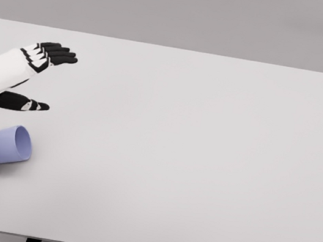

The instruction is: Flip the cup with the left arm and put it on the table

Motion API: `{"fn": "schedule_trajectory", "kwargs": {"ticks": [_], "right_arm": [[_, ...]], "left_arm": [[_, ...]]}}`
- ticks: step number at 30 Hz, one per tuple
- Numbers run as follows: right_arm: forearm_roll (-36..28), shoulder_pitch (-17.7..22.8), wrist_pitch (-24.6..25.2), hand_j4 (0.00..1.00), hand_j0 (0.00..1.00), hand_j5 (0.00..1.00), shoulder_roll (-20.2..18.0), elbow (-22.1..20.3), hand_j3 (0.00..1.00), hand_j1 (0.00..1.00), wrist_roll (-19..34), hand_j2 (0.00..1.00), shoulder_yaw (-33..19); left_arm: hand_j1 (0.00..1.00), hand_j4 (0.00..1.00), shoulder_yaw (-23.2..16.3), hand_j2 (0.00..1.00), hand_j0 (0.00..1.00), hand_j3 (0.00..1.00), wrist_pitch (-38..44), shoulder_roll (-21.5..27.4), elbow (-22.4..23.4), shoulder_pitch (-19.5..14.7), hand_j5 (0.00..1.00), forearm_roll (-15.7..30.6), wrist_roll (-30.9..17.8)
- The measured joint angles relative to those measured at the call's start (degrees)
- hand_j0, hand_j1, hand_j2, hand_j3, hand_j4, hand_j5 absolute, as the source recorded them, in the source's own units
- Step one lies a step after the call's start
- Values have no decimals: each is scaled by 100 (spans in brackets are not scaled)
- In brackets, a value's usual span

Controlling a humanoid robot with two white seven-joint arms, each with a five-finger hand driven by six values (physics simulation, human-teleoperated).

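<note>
Lying on its side near the left front of the white worktop (203, 165), the lavender cup (0, 145) points its open mouth toward the right and slightly away from the camera, with its closed base toward the left edge of the frame. Its interior is only partly visible, and the underside is hidden where it meets the surface; a faint shadow sits beneath it. No brand, label or writing can be read on the cup or anywhere else in view. The left hand (36, 72) enters from the left edge on a white forearm that is cut off by the frame. Its black fingers (58, 54) are extended and held close side by side, pointing right, while the thumb (22, 102) stands apart below them, so the hand is open and grips nothing. It is positioned behind the cup and clear of it, with a gap of bare surface between thumb and cup. Whether the hand hovers or rests on the surface is hard to judge from this angle, though it appears raised. Dark supports show at the lower edge, mostly cropped.
</note>
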Motion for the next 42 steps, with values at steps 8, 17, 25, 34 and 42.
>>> {"fn": "schedule_trajectory", "kwargs": {"ticks": [8,17,25,34,42], "right_arm": [[0,9,15,100,100,100,0,31,100,100,-1,100,28],[0,9,17,100,100,100,0,35,100,100,-1,100,29],[0,9,18,100,100,100,0,35,100,100,-1,100,29],[0,9,18,100,100,100,0,36,100,100,-1,100,29],[0,9,18,100,100,100,0,36,100,100,-1,100,29]], "left_arm": [[100,100,3,100,100,100,0,13,11,0,100,-141,0],[100,100,-65,100,100,100,1,176,50,-87,100,-202,1],[100,100,-2736,100,100,100,1,1562,65,-2743,100,819,-7],[100,100,-5893,100,100,100,-2,2812,55,-5205,100,1999,-9],[100,100,-8602,100,100,100,-1,3379,-36,-7638,100,2148,-9]]}}
